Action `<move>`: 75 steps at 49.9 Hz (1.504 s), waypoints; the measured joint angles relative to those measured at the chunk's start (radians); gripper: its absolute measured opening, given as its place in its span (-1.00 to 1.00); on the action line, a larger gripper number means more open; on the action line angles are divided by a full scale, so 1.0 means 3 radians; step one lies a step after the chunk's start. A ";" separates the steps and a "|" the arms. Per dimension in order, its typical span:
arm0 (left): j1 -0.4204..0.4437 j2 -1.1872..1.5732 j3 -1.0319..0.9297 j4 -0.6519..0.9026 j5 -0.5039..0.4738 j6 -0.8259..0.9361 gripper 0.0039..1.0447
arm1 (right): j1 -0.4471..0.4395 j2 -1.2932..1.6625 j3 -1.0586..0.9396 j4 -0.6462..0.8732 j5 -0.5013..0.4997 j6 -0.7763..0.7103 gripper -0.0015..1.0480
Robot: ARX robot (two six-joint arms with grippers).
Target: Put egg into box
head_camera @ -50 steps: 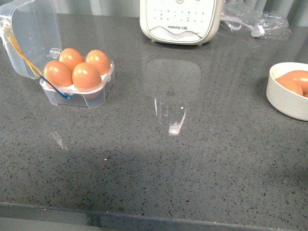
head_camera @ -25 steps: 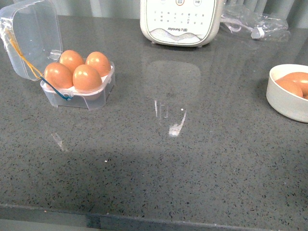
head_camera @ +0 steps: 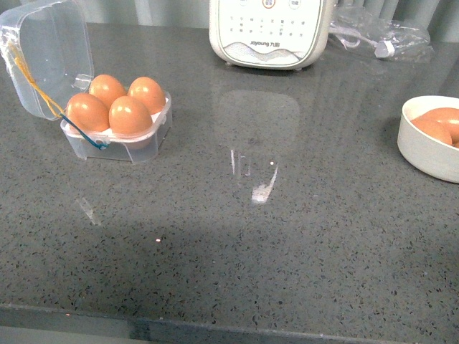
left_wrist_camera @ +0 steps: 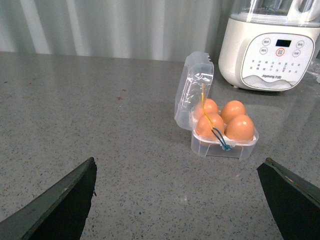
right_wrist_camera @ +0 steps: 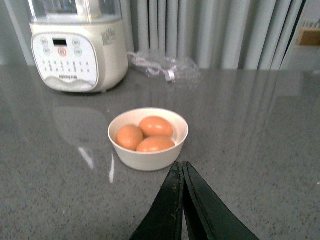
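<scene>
The left pincer [left_wrist_camera: 178, 161] gapes wide above the worktop [left_wrist_camera: 100, 125]; the right pincer [right_wrist_camera: 181, 167] is pressed shut and empty. Neither shows in the front view. Beyond the left one stands the box [left_wrist_camera: 224, 145], lid [left_wrist_camera: 192, 90] raised, with eggs [left_wrist_camera: 240, 127] in all four cells. The bowl [right_wrist_camera: 148, 159], cut off in the front view, holds three further eggs [right_wrist_camera: 156, 126].
</scene>
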 joint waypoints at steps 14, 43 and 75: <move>0.0000 -0.0003 0.0000 -0.0001 0.0000 0.0000 0.87 | 0.0000 -0.0080 0.0000 -0.0019 -0.0001 0.0000 -0.94; 0.0000 -0.0003 0.0000 -0.0001 0.0000 0.0000 0.87 | 0.0000 -0.0080 0.0000 -0.0019 0.0000 0.0004 0.89; -0.0177 0.2551 0.1457 -0.0318 -0.0127 -0.0228 0.87 | 0.0000 -0.0080 0.0000 -0.0020 0.0000 0.0004 0.86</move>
